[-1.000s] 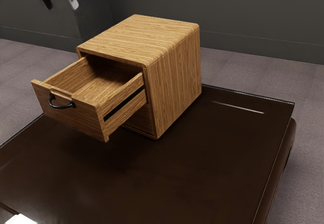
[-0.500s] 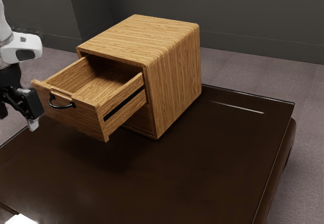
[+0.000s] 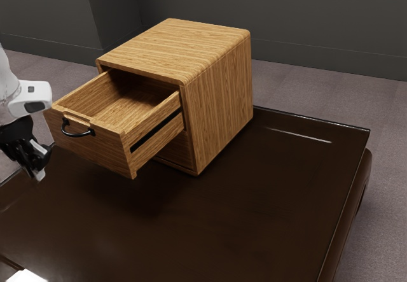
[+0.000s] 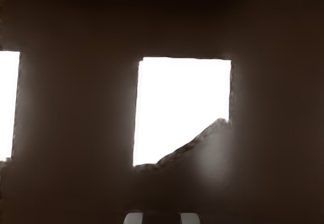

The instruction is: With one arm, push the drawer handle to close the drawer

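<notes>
"Because the black handle (image 3: 78, 135) sits on the outer face of the drawer (image 3: 105, 155), wouldn't a push there run straight inward?"

"It should. The drawer juts well out of the wooden cabinet (image 3: 219, 104), which stands on the dark table (image 3: 254, 199), so there's plenty of travel to take up."

"And the gripper (image 4: 161, 218)?"

"Near the drawer's face, toward the exterior view's left, pointing down. It's spread, with nothing between its tips; a push needs no grasp, though closing up might give a firmer contact."

"Why out there?"

"Probably to come at the handle from outside. I can't tell whether it touches the drawer's edge, so I'd line up first: off-centre pressure could make the drawer bind."
</notes>
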